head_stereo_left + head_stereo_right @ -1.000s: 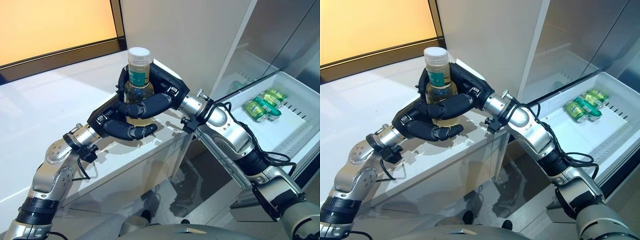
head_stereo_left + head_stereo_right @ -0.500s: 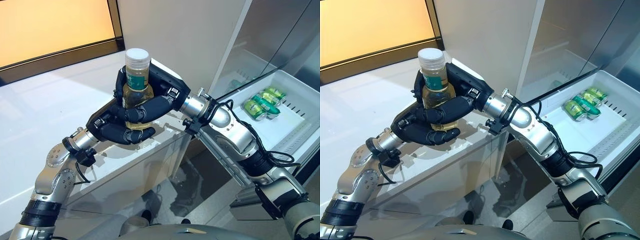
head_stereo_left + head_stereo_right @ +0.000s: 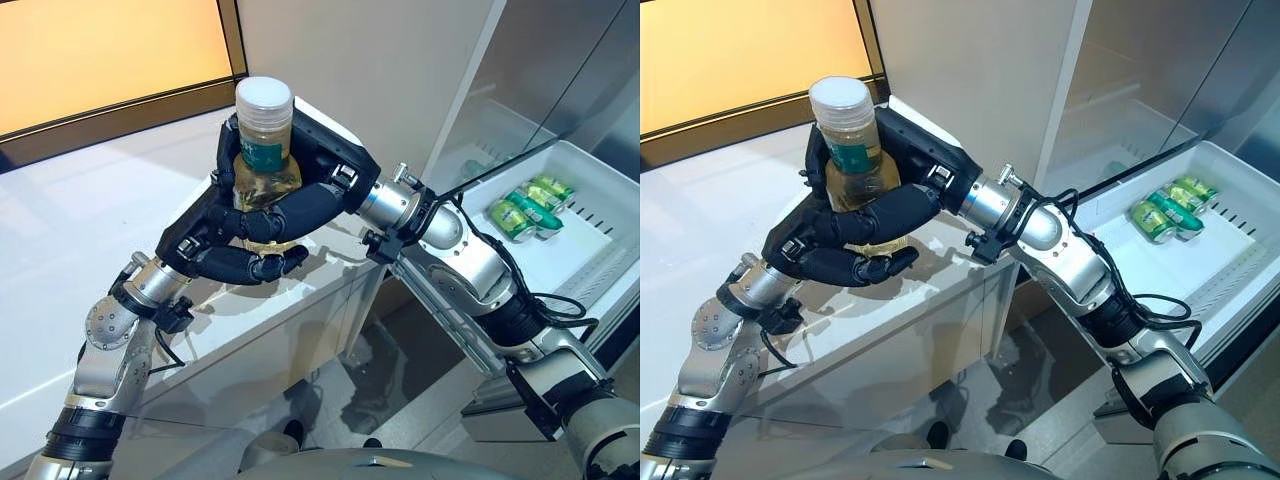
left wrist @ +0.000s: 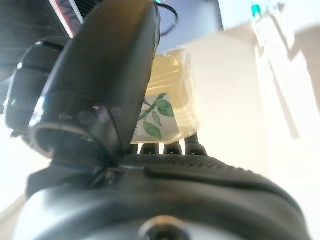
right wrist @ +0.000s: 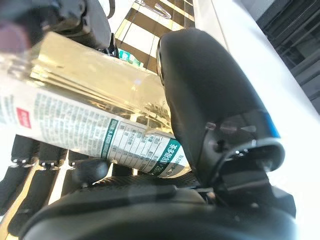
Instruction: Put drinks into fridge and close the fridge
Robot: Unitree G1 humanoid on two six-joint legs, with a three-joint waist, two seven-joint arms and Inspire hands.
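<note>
Two silver-grey metal arms with rounded joint housings and ribbed black collars end in dark, glossy hands: the left hand (image 3: 215,250) and the right hand (image 3: 320,170), whose back is a broad black plate. Small screws stud the finger segments. Thin black cables loop around both wrists, and a small silver knob stands at the right wrist.

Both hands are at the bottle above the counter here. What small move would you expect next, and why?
Probably the left hand draws away, leaving the bottle to the right hand. Only the right hand's fingers are curled round it, clear of the white counter. The open fridge drawer, with green cans in it, lies on the robot's right, so the right arm looks better placed to carry it over.
</note>
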